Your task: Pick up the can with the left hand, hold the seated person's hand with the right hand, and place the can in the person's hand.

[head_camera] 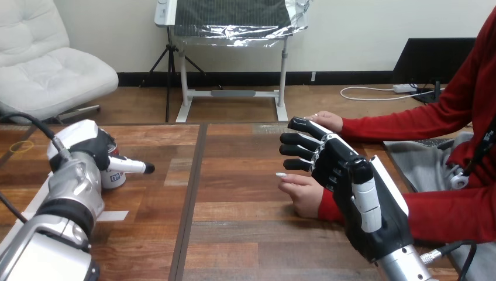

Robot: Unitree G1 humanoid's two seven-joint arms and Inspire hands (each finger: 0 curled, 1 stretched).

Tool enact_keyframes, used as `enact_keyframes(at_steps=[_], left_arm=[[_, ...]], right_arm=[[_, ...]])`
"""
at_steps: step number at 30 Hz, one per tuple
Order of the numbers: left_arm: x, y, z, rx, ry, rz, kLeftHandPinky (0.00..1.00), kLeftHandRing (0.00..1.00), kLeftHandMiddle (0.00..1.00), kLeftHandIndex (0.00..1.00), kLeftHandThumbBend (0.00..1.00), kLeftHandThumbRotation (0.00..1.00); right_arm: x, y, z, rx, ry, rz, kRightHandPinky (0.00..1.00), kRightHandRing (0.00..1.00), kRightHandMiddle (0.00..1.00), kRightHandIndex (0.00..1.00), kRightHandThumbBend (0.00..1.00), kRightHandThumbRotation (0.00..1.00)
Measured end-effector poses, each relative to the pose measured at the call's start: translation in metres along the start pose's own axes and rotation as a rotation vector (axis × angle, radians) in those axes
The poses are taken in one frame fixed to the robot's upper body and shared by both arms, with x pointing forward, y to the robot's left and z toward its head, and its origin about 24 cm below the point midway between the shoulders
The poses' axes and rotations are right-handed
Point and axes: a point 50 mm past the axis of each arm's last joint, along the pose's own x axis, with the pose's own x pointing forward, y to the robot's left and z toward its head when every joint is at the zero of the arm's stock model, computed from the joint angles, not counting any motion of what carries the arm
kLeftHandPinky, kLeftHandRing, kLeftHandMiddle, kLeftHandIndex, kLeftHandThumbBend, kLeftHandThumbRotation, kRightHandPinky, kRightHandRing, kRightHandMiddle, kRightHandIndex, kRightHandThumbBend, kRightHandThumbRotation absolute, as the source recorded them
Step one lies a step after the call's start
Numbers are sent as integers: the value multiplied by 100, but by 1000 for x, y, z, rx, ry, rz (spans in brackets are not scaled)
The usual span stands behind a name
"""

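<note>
Partly hidden, a small white cylindrical can with blue print [114,178] stands on the brown wooden plank tabletop [234,234], toward its left edge. The robot's left hand [88,147] sits directly over and against the can; whether it grips the can cannot be told. Near the right edge, the robot's right hand [342,172] is raised with its black fingers [297,139] straight and released, pointing toward the left edge and grasping nothing. The person's nearer hand [301,194] lies loosely curled on the tabletop just below that hand; contact between them cannot be told. The person's farther hand [327,120] rests flat beyond the fingertips, toward the far edge.
</note>
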Motion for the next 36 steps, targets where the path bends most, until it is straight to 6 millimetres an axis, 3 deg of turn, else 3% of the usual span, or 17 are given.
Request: enact_keyframes(at_steps=[9, 17, 23, 29, 36], left_arm=[[0, 7, 2, -3, 5, 3, 38, 54, 62, 72, 89, 53], [1, 17, 5, -4, 0, 11, 33, 48, 57, 69, 87, 53], [1, 20, 7, -4, -3, 8, 34, 50, 59, 69, 86, 53], [1, 21, 7, -3, -2, -1, 41, 58, 65, 71, 86, 55], [1, 21, 8, -2, 0, -8, 39, 56, 63, 68, 84, 56]], right_arm=[[0, 0, 0, 0, 0, 0, 75, 79, 81, 84, 90, 100], [0, 0, 0, -1, 0, 0, 75, 79, 81, 85, 89, 100], [0, 0, 0, -1, 0, 1, 75, 80, 81, 85, 90, 100], [0, 0, 0, 0, 0, 1, 75, 80, 81, 85, 90, 100], [0, 0, 0, 0, 0, 1, 74, 79, 81, 84, 90, 100]])
